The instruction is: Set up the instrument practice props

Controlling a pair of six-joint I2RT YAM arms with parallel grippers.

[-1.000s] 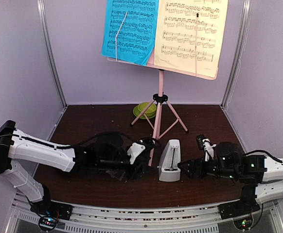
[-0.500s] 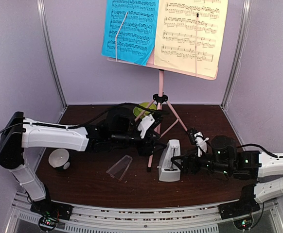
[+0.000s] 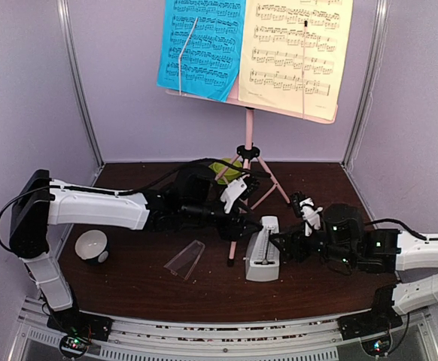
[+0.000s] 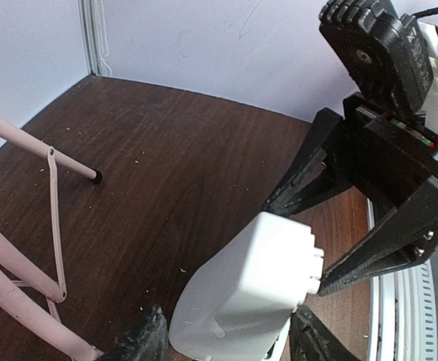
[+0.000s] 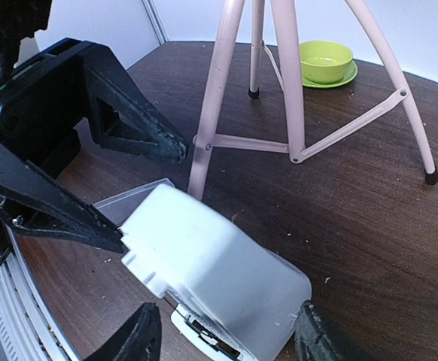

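The pink music stand (image 3: pixel 247 143) stands mid-table with the blue sheet (image 3: pixel 200 45) and the pale-yellow sheet (image 3: pixel 294 53) on its desk. The white metronome (image 3: pixel 263 252) stands in front of the stand without its cover. The clear cover (image 3: pixel 186 259) lies on the table to its left. My left gripper (image 3: pixel 250 226) is open at the metronome's left. In the left wrist view my left gripper (image 4: pixel 226 335) straddles the metronome (image 4: pixel 241 301). My right gripper (image 3: pixel 278 244) is open at the metronome's right. In the right wrist view my right gripper (image 5: pixel 226 335) straddles the metronome (image 5: pixel 211 271).
A small white-and-black bowl (image 3: pixel 91 245) sits at the left. The green cup and saucer (image 5: pixel 326 62) stand behind the stand legs (image 5: pixel 219 98). A stand leg (image 4: pixel 31 143) runs left of my left gripper. Purple walls enclose the table.
My left gripper swung back and right to the metronome. My right gripper rose a little and partly closed beside the metronome.
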